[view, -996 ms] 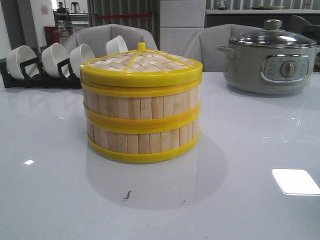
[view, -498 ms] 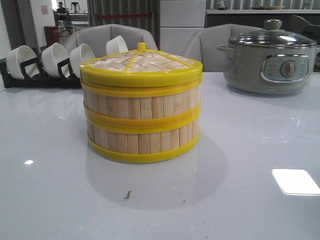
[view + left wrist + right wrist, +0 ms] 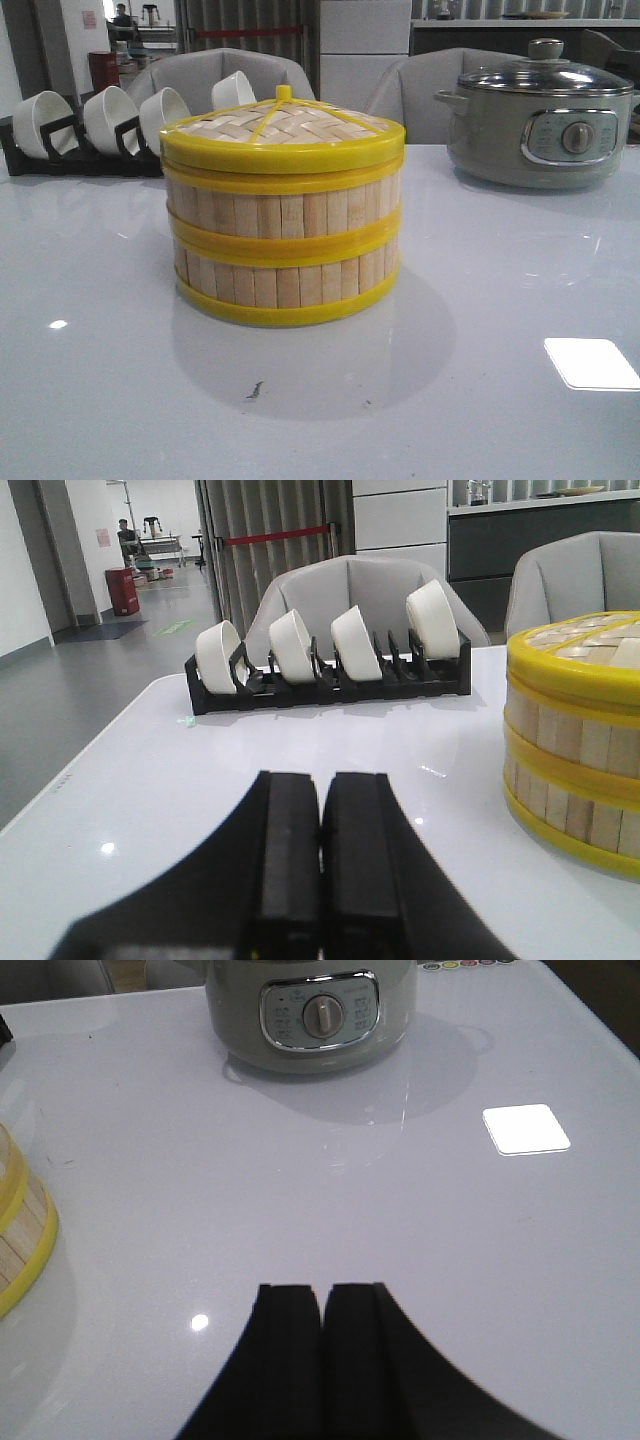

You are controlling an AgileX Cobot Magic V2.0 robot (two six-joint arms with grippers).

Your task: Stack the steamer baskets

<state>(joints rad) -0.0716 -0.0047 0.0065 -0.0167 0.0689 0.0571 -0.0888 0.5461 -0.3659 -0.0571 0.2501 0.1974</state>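
Baskets (image 3: 283, 245): 2, already one on the other at mid table (image 3: 480, 330), lid (image 3: 283, 130) on top. Stack looks square, bands lined up, so task reads as done or nearly so.

Left end effector (image 3: 320, 825): fingers pressed together, nothing betw them, well above the table w/ the stack off to one side, apart from it. Right end effector (image 3: 320, 1305): also pressed together, empty, stack edge just in view, well clear.

Risks from here:
- Any arm sweep across the middle could clip the stack; the top basket only sits on the lower one, so a side knock would likely shift it or slide the lid off.
- Glossy table, prob low friction: a nudge low down could push the whole stack along.
- Left arm near the rack (image 3: 330, 670); a wide swing could rattle the bowls.
- Right arm faces the pot (image 3: 310, 1010); a fwd move could hit it.

Count: baskets 2, lid 1, pot 1 (glass lid on), rack 1, white bowls (image 3: 355, 640) 4, chairs behind 2.
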